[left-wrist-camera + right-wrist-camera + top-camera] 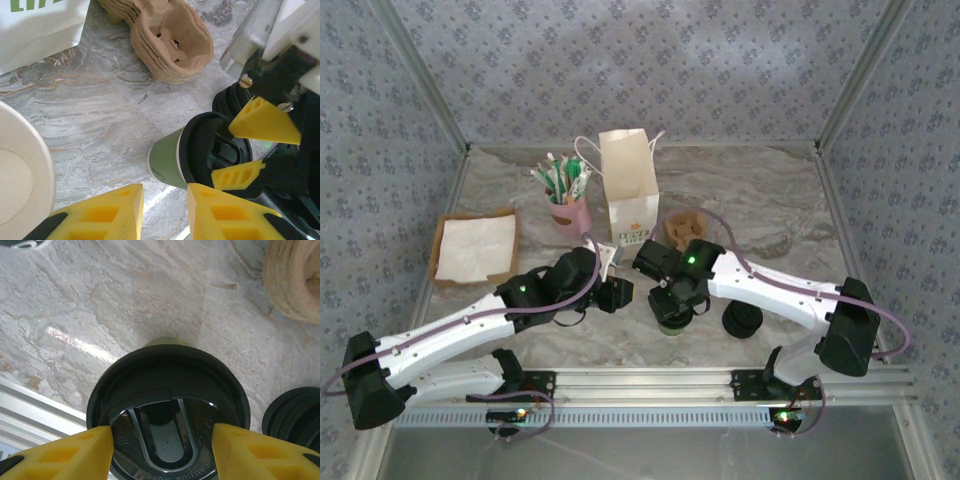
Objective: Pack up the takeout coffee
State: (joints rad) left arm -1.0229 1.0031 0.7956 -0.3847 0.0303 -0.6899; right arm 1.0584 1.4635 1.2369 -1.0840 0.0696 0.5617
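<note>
One takeout coffee (672,324) stands upright on the marble-patterned table (770,215), near the front edge between the two arms. It is a green cup wearing a round black lid (165,385).

The right gripper (162,430) comes down on it from above. Its two yellow fingers (65,455) sit one on each side of the lid's raised top, not yet touching it, open to a middling width.

The left gripper (165,205) hangs just left of the cup. Its two yellow fingers (107,215) are narrowly parted, with nothing between them.

One cream paper cup (20,170) shows its open mouth at the left edge of the left wrist view.

One stack of black lids (742,320) rests just to the right of the coffee. Behind the coffee lies one nested stack of brown cardboard cup carriers (682,230).

One white paper bag (628,185) stands open farther back, with green lettering low on its front.

Beside the bag, to the left, is one pink cup (570,215) full of green-and-white wrapped sticks; their number cannot be told.

Well to the left, one brown tray (445,240) holds white napkins (477,248).
</note>
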